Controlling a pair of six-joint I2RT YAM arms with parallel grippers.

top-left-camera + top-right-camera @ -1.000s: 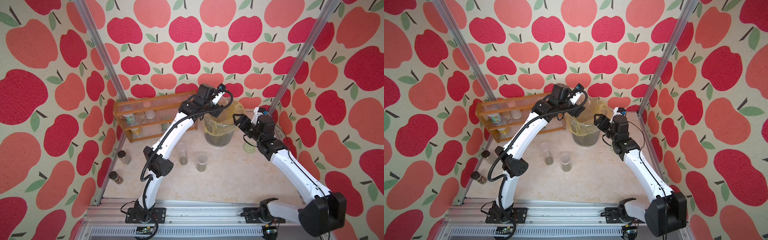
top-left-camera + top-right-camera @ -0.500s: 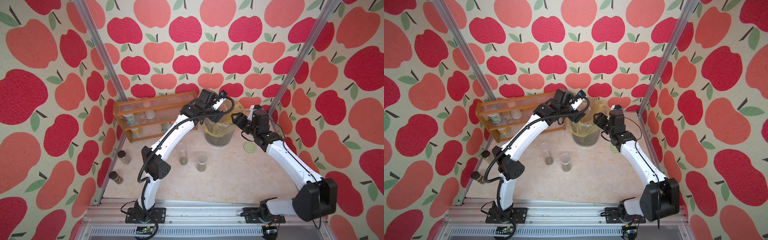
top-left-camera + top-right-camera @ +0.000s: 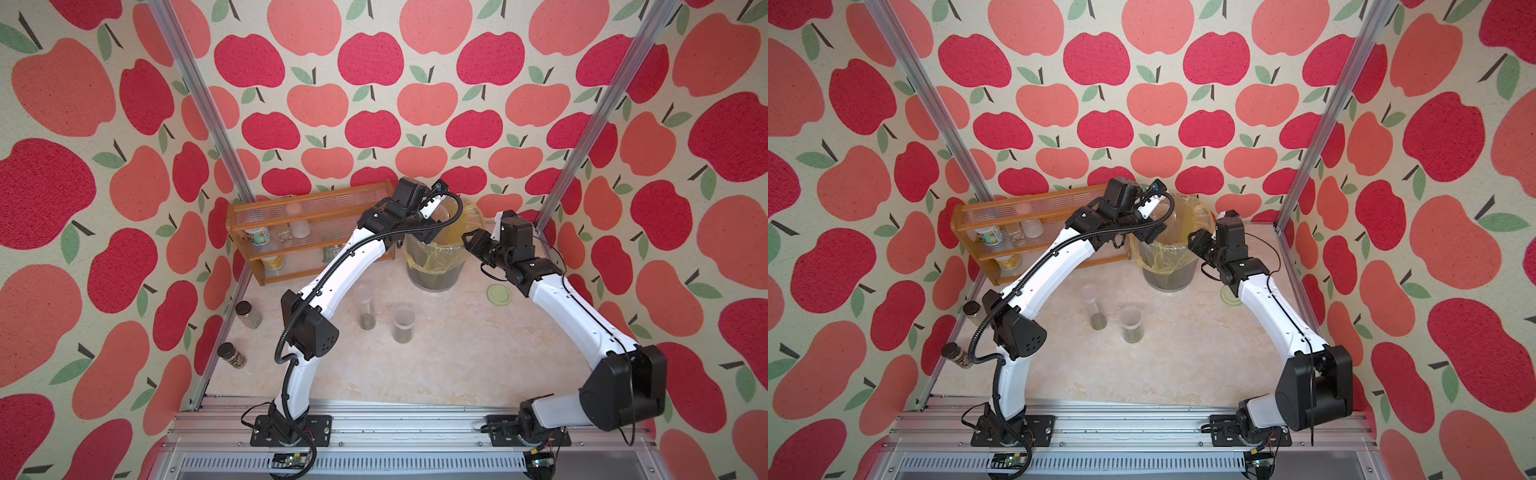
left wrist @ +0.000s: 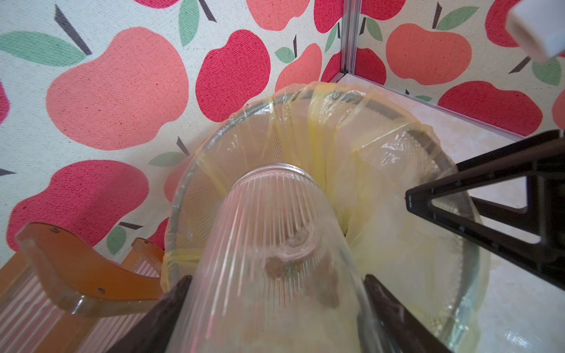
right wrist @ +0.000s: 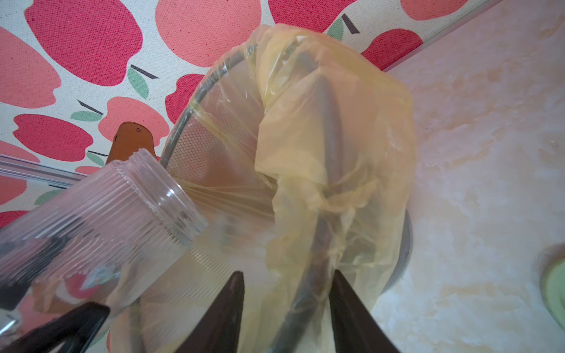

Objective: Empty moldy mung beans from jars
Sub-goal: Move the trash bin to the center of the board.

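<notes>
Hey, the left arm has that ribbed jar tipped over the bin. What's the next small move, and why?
Probably tip the jar a little steeper, mouth down, in the left gripper. It lies slanted over the bin, and a dark clump sticks near its base. The right gripper is closing on the bin's rim, to steady it.

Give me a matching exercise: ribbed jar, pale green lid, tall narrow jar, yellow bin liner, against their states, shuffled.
1 ribbed jar
2 pale green lid
3 tall narrow jar
4 yellow bin liner

a upright, mung beans at its bottom
b between the right gripper's open fingers
c flat on the table
d tilted over the bin, in the left gripper

Pairs: 1-d, 2-c, 3-a, 4-b
</notes>
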